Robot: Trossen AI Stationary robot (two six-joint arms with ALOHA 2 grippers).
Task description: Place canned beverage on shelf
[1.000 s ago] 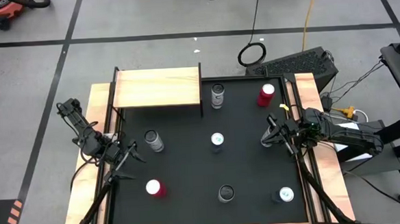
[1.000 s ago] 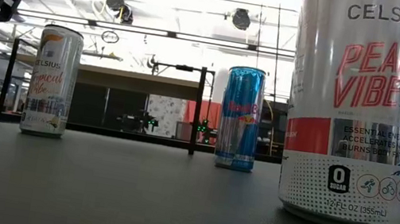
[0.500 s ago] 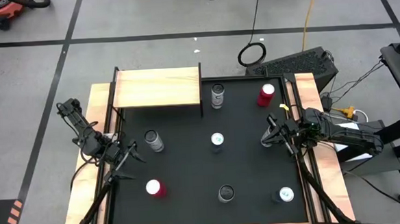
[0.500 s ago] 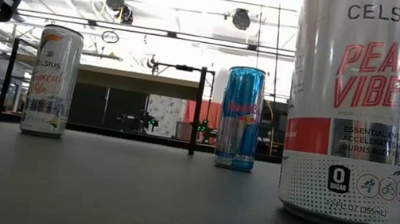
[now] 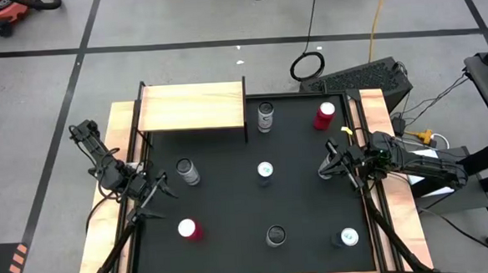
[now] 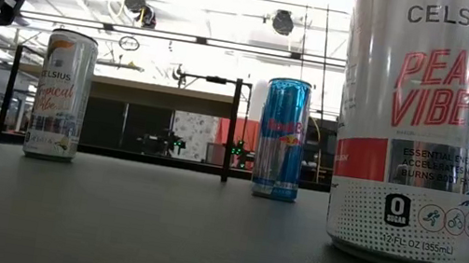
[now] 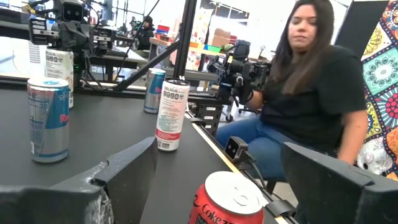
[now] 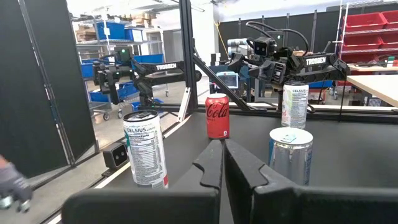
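Black table [image 5: 231,212], seen from above, edged by narrow wooden strips. The shelf [image 5: 192,107], a pale wooden board on thin black legs, stands at the far left corner of the table, its top bare.

Left arm [image 5: 103,165] lies along the left edge of the table. Its left gripper [image 5: 157,199] sits just inside that edge with fingers spread wide, holding nothing; a silver can [image 5: 186,172] stands just beside it toward the shelf, and a red cola can [image 5: 188,230] stands on its near side, showing between the fingers in the left wrist view [image 7: 227,199].

Right arm [image 5: 421,165] lies along the right edge. Its right gripper [image 5: 329,163] points toward the table's middle with fingers pressed together, empty.

Further cans, all upright on the table and none on the shelf: a blue can [image 5: 265,171] near the centre; a silver can [image 5: 265,116] just right of the shelf; a red can [image 5: 325,115] at the far right; a dark-topped can [image 5: 275,235] at the near edge; a can [image 5: 348,238] at the near right corner.

A seated person in a black shirt [image 7: 311,93] shows beyond the table in the left wrist view.
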